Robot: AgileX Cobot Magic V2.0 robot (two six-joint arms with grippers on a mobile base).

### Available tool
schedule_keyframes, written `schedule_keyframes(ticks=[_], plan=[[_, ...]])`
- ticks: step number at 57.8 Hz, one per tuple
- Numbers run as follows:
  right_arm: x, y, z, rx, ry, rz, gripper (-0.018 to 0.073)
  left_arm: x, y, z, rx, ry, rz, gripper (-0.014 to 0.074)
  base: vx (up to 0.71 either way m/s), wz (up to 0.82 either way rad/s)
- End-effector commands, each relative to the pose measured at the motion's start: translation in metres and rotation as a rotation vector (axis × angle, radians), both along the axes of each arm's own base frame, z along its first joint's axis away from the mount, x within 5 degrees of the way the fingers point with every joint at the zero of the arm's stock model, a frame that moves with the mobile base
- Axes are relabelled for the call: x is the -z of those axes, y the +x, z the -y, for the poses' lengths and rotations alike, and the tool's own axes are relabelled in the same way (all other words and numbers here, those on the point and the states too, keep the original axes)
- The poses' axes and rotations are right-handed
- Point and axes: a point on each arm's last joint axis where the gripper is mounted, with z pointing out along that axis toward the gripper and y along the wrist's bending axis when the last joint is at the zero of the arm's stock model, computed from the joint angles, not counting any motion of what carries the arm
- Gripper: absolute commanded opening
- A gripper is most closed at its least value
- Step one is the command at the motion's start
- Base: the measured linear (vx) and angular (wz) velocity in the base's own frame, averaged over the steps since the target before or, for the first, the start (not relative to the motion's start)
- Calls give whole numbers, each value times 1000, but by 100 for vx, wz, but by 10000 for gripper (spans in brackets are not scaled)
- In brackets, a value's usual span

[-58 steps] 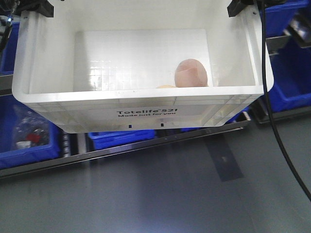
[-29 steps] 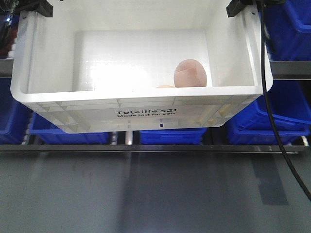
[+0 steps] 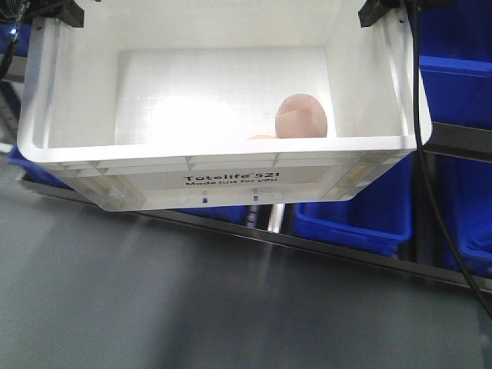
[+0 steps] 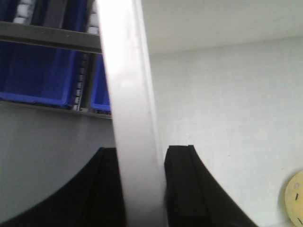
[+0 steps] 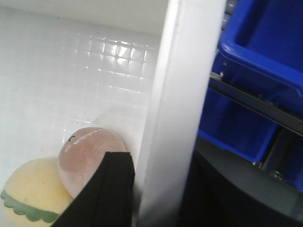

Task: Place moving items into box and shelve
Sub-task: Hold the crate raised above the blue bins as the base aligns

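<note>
The box (image 3: 231, 165), a white crate printed "Totelife 521", hangs in the air between my two grippers. My left gripper (image 3: 54, 11) is shut on its left rim, and the left wrist view (image 4: 142, 156) shows a black finger on each side of the rim (image 4: 125, 71). My right gripper (image 3: 382, 11) is shut on the right rim, which the right wrist view (image 5: 158, 184) shows clamped at the wall (image 5: 184, 71). Inside lie the pinkish-tan item (image 3: 302, 115) (image 5: 85, 151) and the pale yellow item (image 3: 261, 137) (image 5: 28, 189) (image 4: 296, 198), touching each other at the right end.
Blue plastic bins (image 3: 361, 215) stand on shelving behind and below the crate, with more at the right (image 3: 461, 77) (image 5: 265, 42) and left (image 4: 42, 71). A metal shelf rail (image 3: 346, 250) slopes down to the right. Grey floor (image 3: 154, 307) lies in front.
The crate and both grippers keep their place in the view. The shelf rail and blue bins behind have swung across it; the rail sloped up to the right and now slopes down.
</note>
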Motion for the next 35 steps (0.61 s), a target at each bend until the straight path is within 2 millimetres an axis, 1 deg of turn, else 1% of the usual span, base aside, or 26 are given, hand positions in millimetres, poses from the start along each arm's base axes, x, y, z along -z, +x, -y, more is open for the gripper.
schedule_keyframes(ticks=[1, 20, 35], plan=[[-40, -23, 2, -23, 50, 137, -5, -39, -13, 2, 25, -54, 217, 2, 6, 54], [-40, -23, 2, -23, 49, 133, -5, -39, -13, 2, 25, -54, 217, 2, 10, 47], [-40, -23, 2, -23, 49, 133, -5, -39, -13, 2, 25, -54, 217, 2, 13, 26]])
